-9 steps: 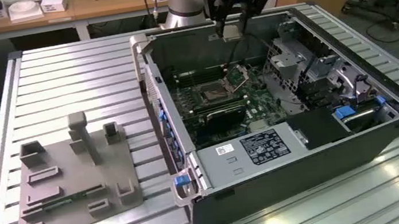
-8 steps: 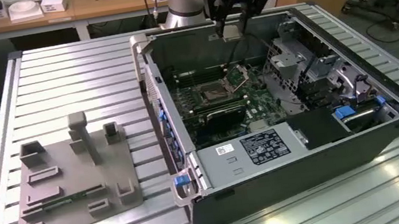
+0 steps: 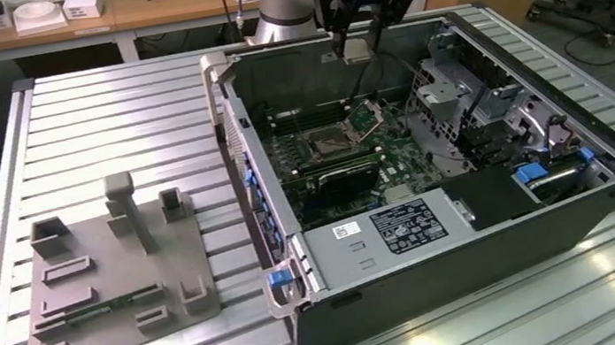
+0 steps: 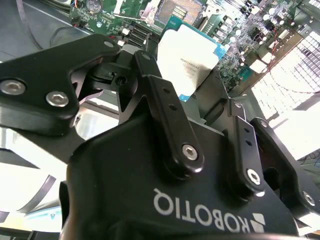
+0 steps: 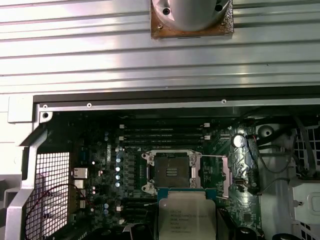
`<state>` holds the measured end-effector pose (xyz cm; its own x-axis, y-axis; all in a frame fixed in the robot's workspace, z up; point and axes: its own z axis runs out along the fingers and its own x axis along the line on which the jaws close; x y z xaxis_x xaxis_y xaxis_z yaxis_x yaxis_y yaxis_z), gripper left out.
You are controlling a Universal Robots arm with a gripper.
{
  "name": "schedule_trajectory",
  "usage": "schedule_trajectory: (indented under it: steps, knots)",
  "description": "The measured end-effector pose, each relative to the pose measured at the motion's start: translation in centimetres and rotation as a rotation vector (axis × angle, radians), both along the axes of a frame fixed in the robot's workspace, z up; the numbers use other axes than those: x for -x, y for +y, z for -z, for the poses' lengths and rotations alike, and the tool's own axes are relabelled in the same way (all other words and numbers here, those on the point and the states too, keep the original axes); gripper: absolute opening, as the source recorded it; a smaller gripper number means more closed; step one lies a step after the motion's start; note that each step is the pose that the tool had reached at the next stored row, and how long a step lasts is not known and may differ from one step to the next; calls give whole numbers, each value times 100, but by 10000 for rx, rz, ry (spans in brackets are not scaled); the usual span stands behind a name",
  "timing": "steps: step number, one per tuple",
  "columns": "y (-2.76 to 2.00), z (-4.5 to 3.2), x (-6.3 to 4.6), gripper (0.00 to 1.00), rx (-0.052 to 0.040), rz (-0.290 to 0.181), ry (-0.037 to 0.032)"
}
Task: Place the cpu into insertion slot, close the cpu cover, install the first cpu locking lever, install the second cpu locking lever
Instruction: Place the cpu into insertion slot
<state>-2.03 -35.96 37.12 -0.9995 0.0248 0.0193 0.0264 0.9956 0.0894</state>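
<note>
One small, flat, square cpu with a silvery-grey top (image 4: 192,52) hangs in the air, pinched at its edges between the two black fingers of the single gripper (image 3: 357,41). It hangs over the open black computer case (image 3: 477,284), near the case edge closest to the arm's base. One square black insertion slot (image 5: 171,173) lies bare near the middle of the green motherboard (image 5: 135,165) — its one silvery frame-shaped cpu cover (image 5: 226,177) is swung open just beside it. One grey moulded fixture tray (image 3: 119,278) rests on the slatted aluminium table (image 3: 110,118).

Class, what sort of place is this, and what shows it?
Likely a robotics lab: an open computer case on a slatted metal table, the end effector holding the cpu over it.
</note>
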Motion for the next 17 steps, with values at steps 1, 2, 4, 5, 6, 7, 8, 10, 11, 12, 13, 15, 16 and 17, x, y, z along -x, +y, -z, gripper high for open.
schedule_trajectory:
  steps: [1,2,4,5,6,7,8,10,11,12,13,15,16,17]
  knots:
    - [0,0,0,54,0,1,0]
    - [0,0,0,54,0,1,0]
    - [0,0,0,54,0,0,0]
    - [0,0,0,54,1,12,1]
    - [0,0,0,54,1,103,0]
    - [0,1,0,54,0,282,0]
    - [0,2,0,54,0,461,0]
    - [0,4,0,54,0,821,0]
    - [0,5,0,54,1,1012,0]
    - [0,6,0,54,1,1184,0]
    - [0,6,4,54,2,1300,1]
    - [0,7,35,54,-1,1407,0]
    - [0,7,55,54,-1,1429,-1]
    - [0,7,65,54,-1,1438,0]
